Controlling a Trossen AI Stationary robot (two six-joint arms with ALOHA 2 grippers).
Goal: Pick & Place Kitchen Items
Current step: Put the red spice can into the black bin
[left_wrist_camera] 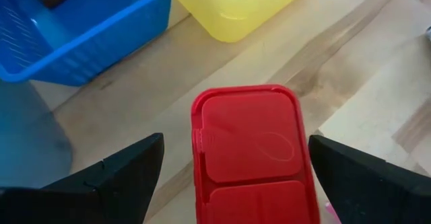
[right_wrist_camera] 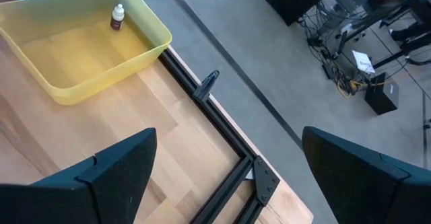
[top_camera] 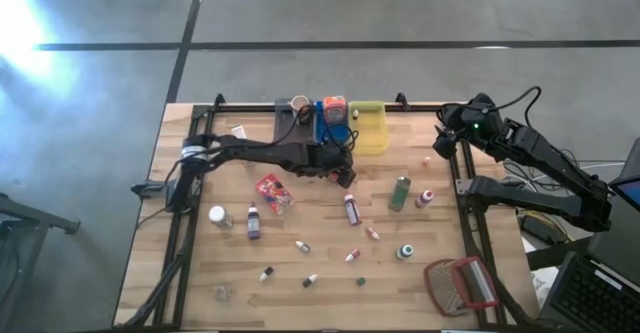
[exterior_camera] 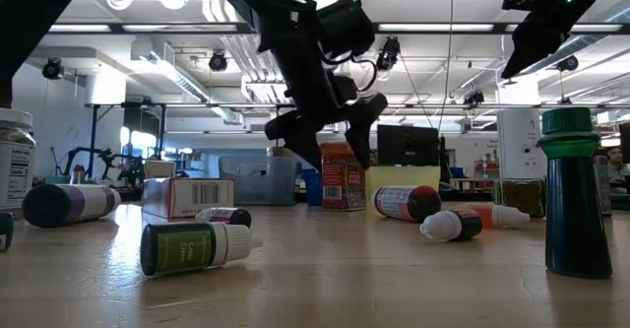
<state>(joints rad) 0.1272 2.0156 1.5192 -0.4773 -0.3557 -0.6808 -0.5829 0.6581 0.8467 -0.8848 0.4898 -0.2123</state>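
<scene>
Wooden table [top_camera: 200,263] strewn with small kitchen items, blue bin [top_camera: 330,123] and yellow bin [top_camera: 372,141] along the far edge. Left gripper [top_camera: 346,176] poised mid-table just in front of the bins, fingers spread wide to either side of a red-lidded jar [top_camera: 352,209], touching nothing yet. Right gripper [top_camera: 440,143] parked over the far right corner, fingers likewise spread and empty.

Seems to stand upright, that jar, long axis vertical, red lid [left_wrist_camera: 250,143] facing up toward the wrist camera; body mostly hidden behind it.

Best to lower straight, keep the lid centred, close across the narrow width just below the lid, not along the length.
</scene>
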